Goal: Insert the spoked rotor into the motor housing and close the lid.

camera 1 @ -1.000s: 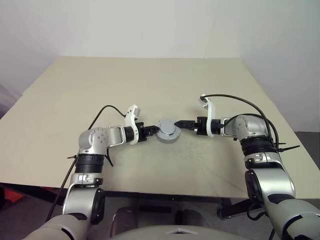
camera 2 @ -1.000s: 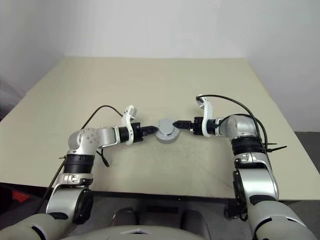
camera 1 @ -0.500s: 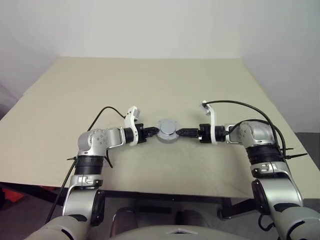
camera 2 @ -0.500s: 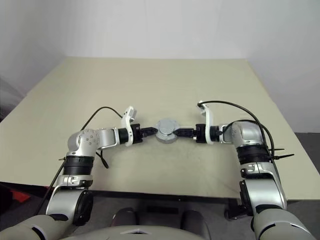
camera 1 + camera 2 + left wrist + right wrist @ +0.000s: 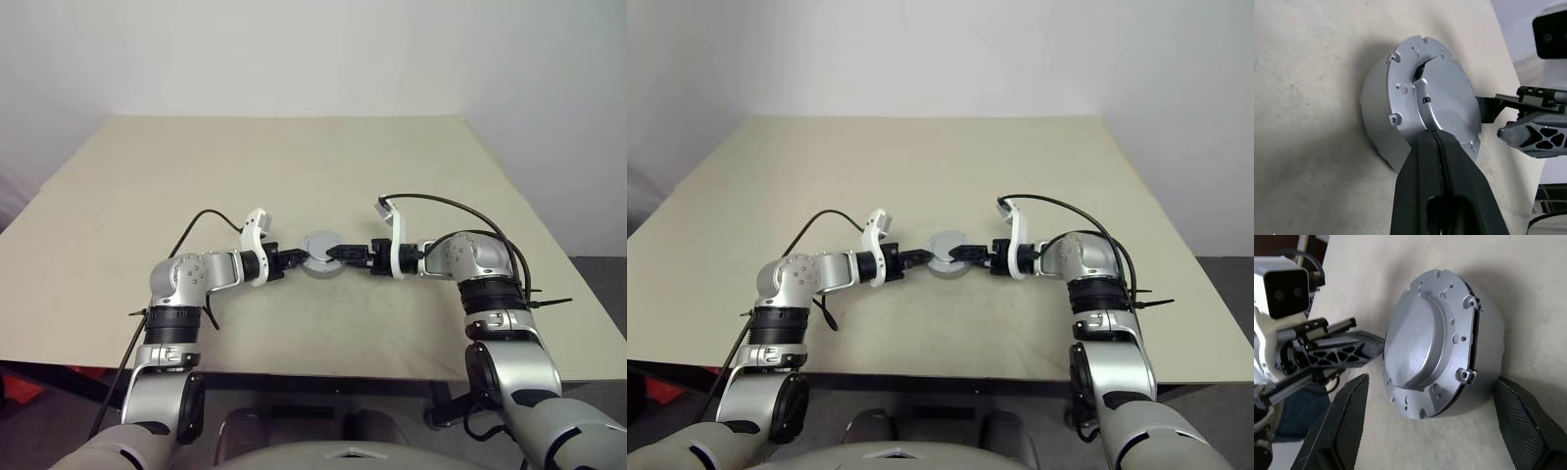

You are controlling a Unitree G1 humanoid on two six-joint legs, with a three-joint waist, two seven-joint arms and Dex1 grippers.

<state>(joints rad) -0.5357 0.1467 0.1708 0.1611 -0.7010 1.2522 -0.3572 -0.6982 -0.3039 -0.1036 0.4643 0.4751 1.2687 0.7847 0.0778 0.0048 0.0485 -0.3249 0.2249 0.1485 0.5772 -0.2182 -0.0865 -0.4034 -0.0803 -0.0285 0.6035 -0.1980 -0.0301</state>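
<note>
Fingers, right (image 5: pixel 1430 426): spread wide, straddling motor housing (image 5: pixel 1484 357), one each side.
Fingers, left (image 5: pixel 1442 147): pressed together, tips against lid (image 5: pixel 1435 93).
Housing: mid-bench (image 5: pixel 147 176), lid seated.
Nearer: right.

One motor housing (image 5: pixel 321 266), one lid (image 5: pixel 1422 347) on it, one table (image 5: pixel 294 166), two grippers: left (image 5: pixel 293 258), right (image 5: pixel 338 253).

Beige table (image 5: pixel 294 166) against plain white walls (image 5: pixel 294 49); dark floor (image 5: pixel 602 269) beyond table's right edge.
</note>
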